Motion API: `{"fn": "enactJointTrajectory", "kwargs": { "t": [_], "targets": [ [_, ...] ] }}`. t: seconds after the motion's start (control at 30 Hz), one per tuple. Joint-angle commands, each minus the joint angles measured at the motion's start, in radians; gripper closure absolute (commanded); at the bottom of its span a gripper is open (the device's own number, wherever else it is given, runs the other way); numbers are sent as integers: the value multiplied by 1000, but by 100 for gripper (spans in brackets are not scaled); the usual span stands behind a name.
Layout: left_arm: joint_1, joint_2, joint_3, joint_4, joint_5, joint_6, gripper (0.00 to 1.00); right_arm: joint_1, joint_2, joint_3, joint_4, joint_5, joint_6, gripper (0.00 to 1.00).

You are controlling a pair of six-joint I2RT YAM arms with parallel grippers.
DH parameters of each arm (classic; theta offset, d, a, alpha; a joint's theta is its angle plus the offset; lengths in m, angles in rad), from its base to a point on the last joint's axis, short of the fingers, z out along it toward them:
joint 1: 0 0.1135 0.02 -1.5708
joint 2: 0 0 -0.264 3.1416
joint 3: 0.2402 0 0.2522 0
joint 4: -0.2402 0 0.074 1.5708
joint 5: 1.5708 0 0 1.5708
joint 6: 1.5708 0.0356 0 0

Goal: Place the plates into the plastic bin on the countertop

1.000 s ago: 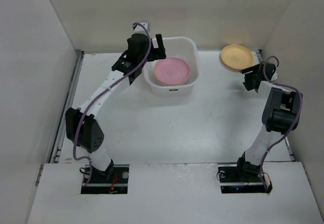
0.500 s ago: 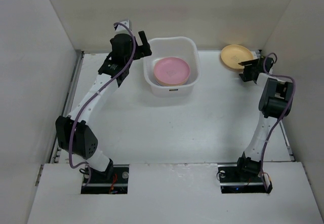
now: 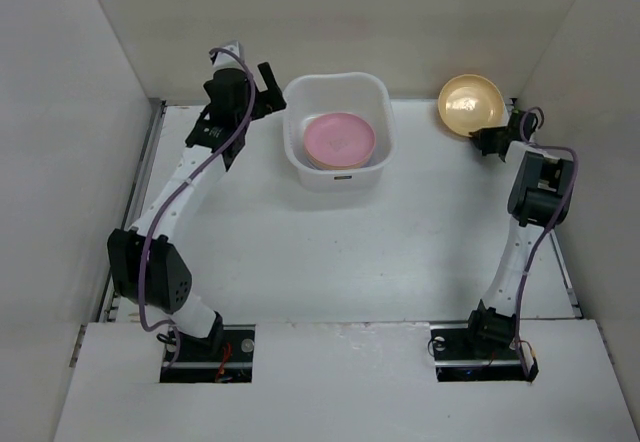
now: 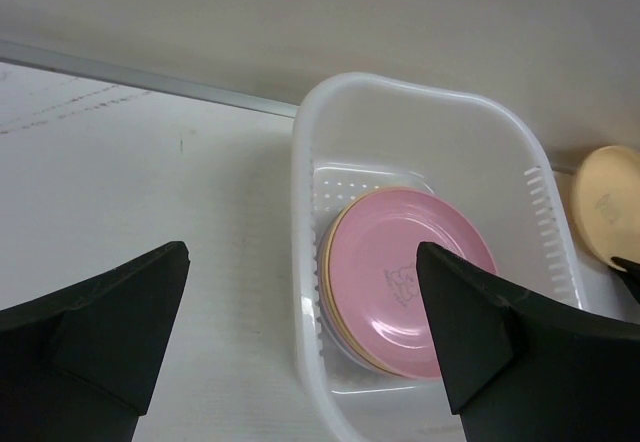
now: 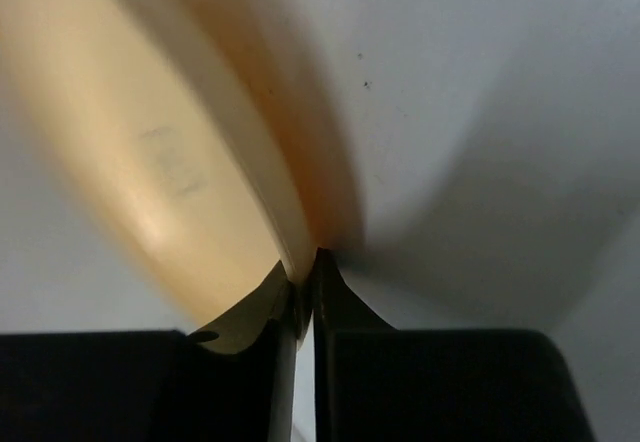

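Observation:
A translucent white plastic bin [image 3: 383, 97] stands at the back middle of the countertop [image 3: 340, 252]. Inside it lies a stack of plates with a pink plate [image 3: 339, 139] on top; the left wrist view shows that pink plate [image 4: 390, 262] over cream and purple rims. My left gripper [image 3: 262, 84] hangs open just left of the bin, nothing between its fingers. At the back right, my right gripper [image 3: 489, 141] is shut on the rim of a yellow-orange plate [image 3: 470, 105], which is tilted up off the surface. The right wrist view shows the pinched yellow-orange plate [image 5: 150, 152].
White walls close in the countertop on the left, back and right; the yellow-orange plate is close to the back right corner. A metal strip [image 3: 145, 177] runs along the left edge. The arm bases sit at the near edge.
My right gripper has shut on the yellow-orange plate's rim and tipped it up. My left arm has drawn back leftward from over the bin's edge, still open.

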Motion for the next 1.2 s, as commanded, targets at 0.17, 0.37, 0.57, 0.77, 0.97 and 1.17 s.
{"fn": "enactJointTrajectory", "kwargs": {
  "t": [0.17, 0.37, 0.57, 0.77, 0.97, 1.17],
  "targets": [
    [22, -91, -44, 40, 4, -30, 0, 20, -178, -178, 92, -33, 31, 100],
    [36, -146, -149, 71, -8, -64, 0, 106, -534, -496, 231, -27, -11, 100],
    [47, -229, -356, 109, -60, -91, 0, 299, -761, -492, 161, -3, -158, 100],
    [32, -341, -567, 111, -129, -102, 0, 512, -739, -295, -61, 137, -363, 99],
    [-20, -498, -718, 99, -175, -113, 0, 629, -630, -139, -172, 269, -482, 99],
    [-70, -645, -810, 41, -240, -119, 0, 688, -530, -63, -223, 359, -538, 98]
  ]
}}
